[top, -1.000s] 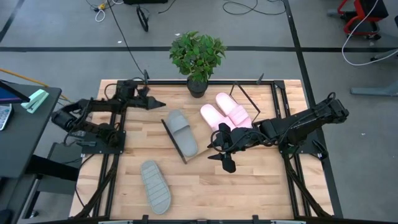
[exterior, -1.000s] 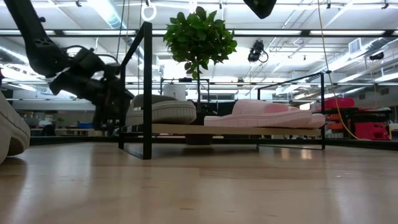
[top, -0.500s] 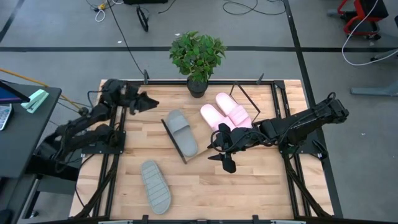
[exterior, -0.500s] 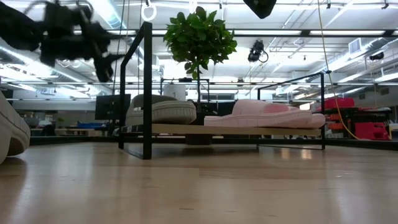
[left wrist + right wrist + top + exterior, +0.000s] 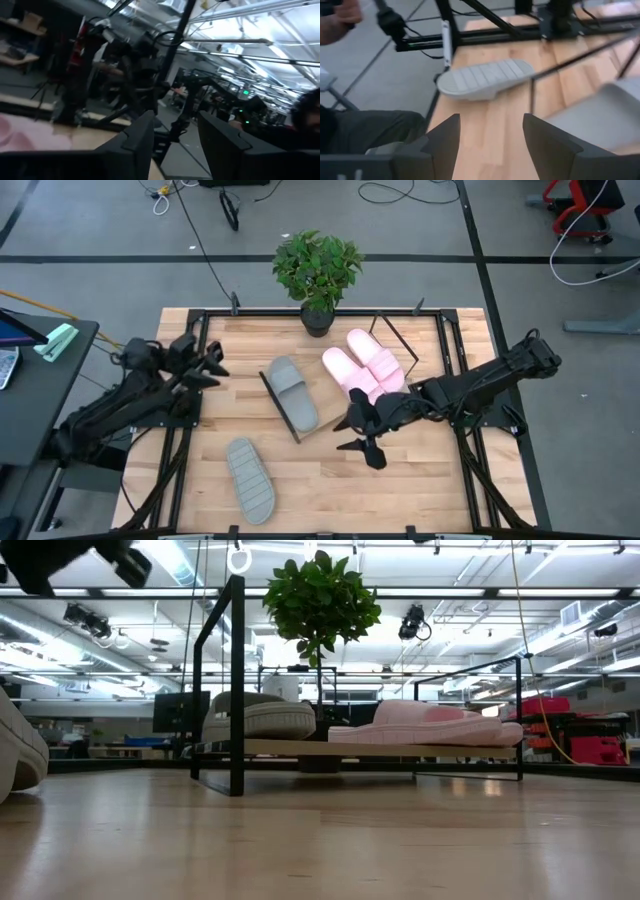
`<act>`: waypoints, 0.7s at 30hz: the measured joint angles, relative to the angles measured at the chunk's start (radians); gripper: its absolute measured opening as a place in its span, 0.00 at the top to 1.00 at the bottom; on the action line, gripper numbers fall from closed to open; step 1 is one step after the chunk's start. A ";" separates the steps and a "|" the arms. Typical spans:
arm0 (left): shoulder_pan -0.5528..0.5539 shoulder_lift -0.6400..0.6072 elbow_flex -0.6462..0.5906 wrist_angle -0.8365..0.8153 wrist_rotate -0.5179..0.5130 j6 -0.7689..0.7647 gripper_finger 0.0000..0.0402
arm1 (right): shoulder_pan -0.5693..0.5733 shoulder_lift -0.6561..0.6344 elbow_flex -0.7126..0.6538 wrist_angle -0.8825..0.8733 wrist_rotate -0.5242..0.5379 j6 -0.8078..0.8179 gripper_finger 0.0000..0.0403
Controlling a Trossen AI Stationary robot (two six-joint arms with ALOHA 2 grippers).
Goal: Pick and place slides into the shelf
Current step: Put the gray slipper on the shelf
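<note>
Left gripper [image 5: 213, 361] empty, fingers apart, at table's left edge; right gripper [image 5: 362, 442] open beside shelf [image 5: 300, 430].

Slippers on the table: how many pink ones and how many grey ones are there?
Pink slippers: 2, side by side on the shelf, one and the other
Grey slippers: 2, one on the shelf, one on the table
Total: 4
</note>
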 joint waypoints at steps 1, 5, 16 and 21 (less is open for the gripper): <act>-0.018 -0.018 0.000 -0.010 -0.012 0.003 0.62 | 0.009 0.000 0.000 0.009 0.000 -0.007 0.45; -0.087 -0.059 0.000 -0.108 -0.064 0.053 0.66 | 0.040 0.000 0.000 0.020 0.060 -0.031 0.45; -0.315 -0.061 0.000 -0.262 -0.237 0.256 0.73 | 0.045 0.000 0.000 0.029 0.180 -0.067 0.45; -0.451 -0.029 0.002 -0.320 -0.362 0.324 0.75 | 0.047 0.000 0.000 0.068 0.189 -0.097 0.46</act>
